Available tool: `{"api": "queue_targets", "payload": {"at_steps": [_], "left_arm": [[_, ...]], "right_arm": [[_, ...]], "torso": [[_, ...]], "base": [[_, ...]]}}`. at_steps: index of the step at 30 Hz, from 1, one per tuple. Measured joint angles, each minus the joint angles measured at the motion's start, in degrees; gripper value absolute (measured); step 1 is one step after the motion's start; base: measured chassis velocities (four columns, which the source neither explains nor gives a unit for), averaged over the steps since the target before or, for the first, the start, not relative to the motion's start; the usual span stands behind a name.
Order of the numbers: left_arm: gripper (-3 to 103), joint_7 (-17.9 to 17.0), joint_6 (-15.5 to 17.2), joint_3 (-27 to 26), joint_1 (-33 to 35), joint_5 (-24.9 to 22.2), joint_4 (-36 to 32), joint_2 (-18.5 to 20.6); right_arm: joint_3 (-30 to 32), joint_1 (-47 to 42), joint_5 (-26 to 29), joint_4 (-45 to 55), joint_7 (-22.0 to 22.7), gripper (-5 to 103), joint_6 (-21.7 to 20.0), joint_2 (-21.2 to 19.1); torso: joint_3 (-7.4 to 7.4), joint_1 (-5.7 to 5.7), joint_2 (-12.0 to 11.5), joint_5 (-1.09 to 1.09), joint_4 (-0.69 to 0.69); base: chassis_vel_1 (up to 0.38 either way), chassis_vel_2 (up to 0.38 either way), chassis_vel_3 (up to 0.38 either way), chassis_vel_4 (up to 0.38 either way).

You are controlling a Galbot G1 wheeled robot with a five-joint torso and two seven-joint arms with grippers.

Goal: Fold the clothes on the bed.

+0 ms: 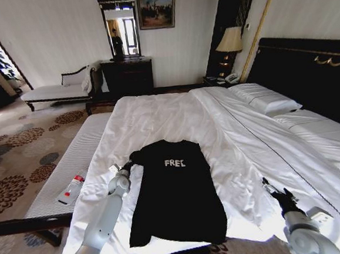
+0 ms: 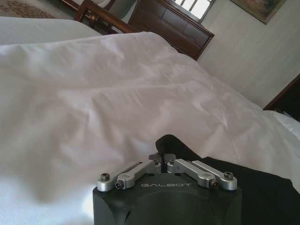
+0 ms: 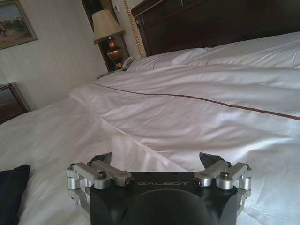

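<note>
My left pincer (image 1: 127, 165) is clenched on the black T-shirt's (image 1: 176, 191) sleeve. My right pincer (image 1: 267, 185) hovers released over the bed (image 1: 228, 122).

Bed (image 1: 175, 112): white duvet, rumpled.
Black T-shirt (image 1: 176, 191) lies flat near foot edge; two pillows (image 1: 265, 99) at the headboard (image 1: 307, 72).

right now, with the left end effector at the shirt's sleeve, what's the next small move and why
Probably lift that sleeve a little and carry it inward over the chest. The left end effector looks shut on the sleeve edge of the black T-shirt, which lies flat and unfolded on the bed. The right end effector hangs open above the sheet, off to the shirt's side, so it seems idle.
</note>
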Motion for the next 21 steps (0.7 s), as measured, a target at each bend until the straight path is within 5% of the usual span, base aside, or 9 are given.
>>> {"api": "queue_targets", "payload": {"at_steps": [6,21], "left_arm": [[1,0.2,0.6,0.8,-2.8,-2.3,1.6,2.8],[1,-1.1,1.2,4.6,-5.5,-1.3,1.0,2.6]], "right_arm": [[0.0,-0.6,-0.4,0.2,-0.5,100,0.6,0.3],[-0.2,-0.2,-0.3,-0.4,-0.7,100,0.7,0.3]], "torso": [[0.00,0.00,0.0,0.00,0.00],[0.00,0.00,0.0,0.01,0.01]], "base": [[0.000,0.000,0.000,0.000],[0.000,0.000,0.000,0.000]]}}
